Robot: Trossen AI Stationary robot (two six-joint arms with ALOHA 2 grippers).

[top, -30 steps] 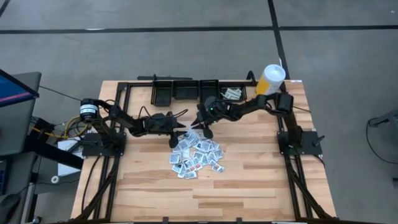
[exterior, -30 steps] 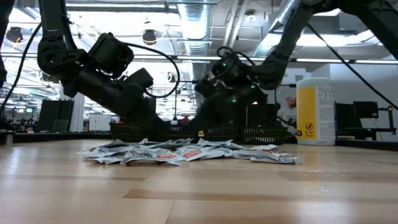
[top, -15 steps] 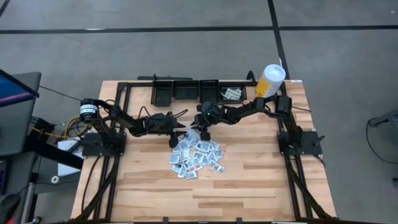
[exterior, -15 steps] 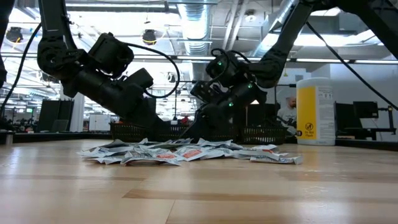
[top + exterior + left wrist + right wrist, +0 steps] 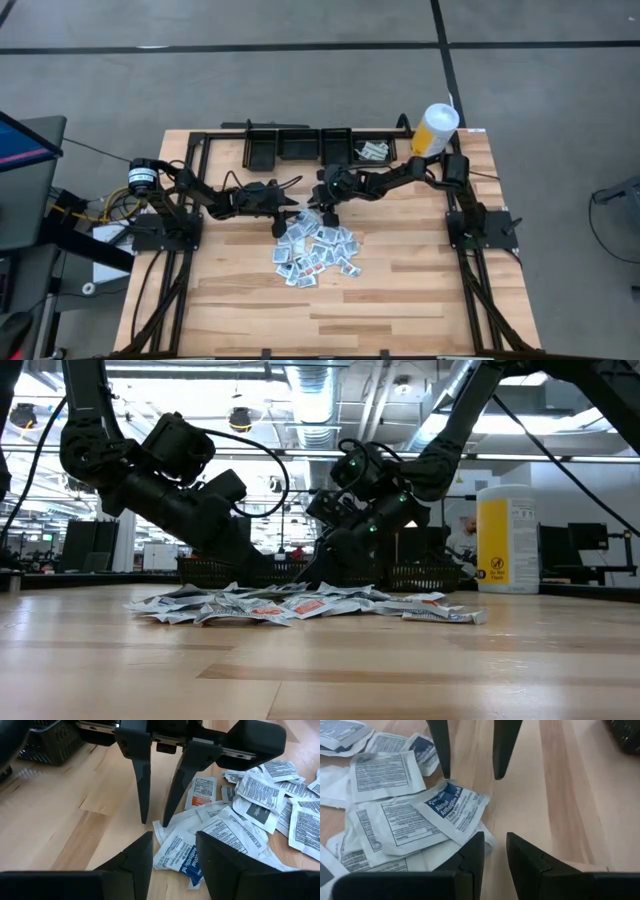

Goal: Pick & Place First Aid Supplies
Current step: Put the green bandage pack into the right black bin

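Both claws low at the far edge of the packet pile, neither one holding anything.

I see the first aid packets (image 5: 314, 251) heaped in a loose pile near the middle of the table (image 5: 400, 300), a little toward its far edge, with a few more lying in the rightmost black bin (image 5: 372, 150) along that far edge. My left claw (image 5: 281, 222) sits at the pile's far-left fringe, fingers parted with a clear gap, straddling the corner of a blue-printed packet (image 5: 180, 857) without pinching it. My right claw (image 5: 327, 212) faces it just across the pile's far side, fingers spread only narrowly and empty, tips just beside the same blue-printed packet (image 5: 455, 810). The white-and-yellow canister (image 5: 436, 128) stands near the table's far right corner.
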